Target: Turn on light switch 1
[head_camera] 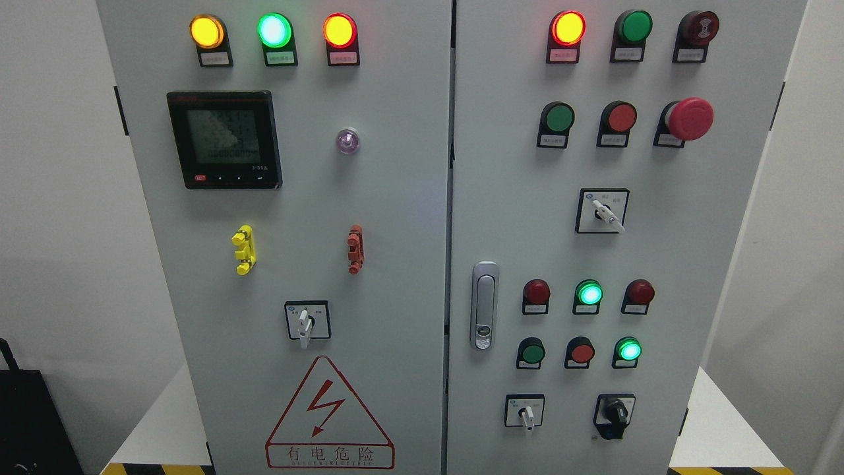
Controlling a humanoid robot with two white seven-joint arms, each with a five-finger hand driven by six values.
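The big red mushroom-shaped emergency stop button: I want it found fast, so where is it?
In the head view, the red mushroom-shaped emergency stop button sits upper right on the right cabinet door, just right of a round red push button.

Only the emergency-stop knob point(690, 119) (red) juts from the cabinet point(395, 264) face.

You face a grey two-door cabinet point(395, 198) standing on a white platform point(712, 422). On its left door you see three lit lamps along the top: yellow point(206, 31), green point(274, 30) and red-ringed point(339, 30). Below them sits a dark meter display point(224, 140), with a small violet lamp point(347, 140) to its right. Lower down are a yellow clip point(243, 250), a red clip point(355, 249), a white rotary switch point(306, 320) and a red warning triangle point(329, 412). On the right door you see a red mushroom button point(689, 119) near the upper right corner and a metal door handle point(484, 305) by the left edge.
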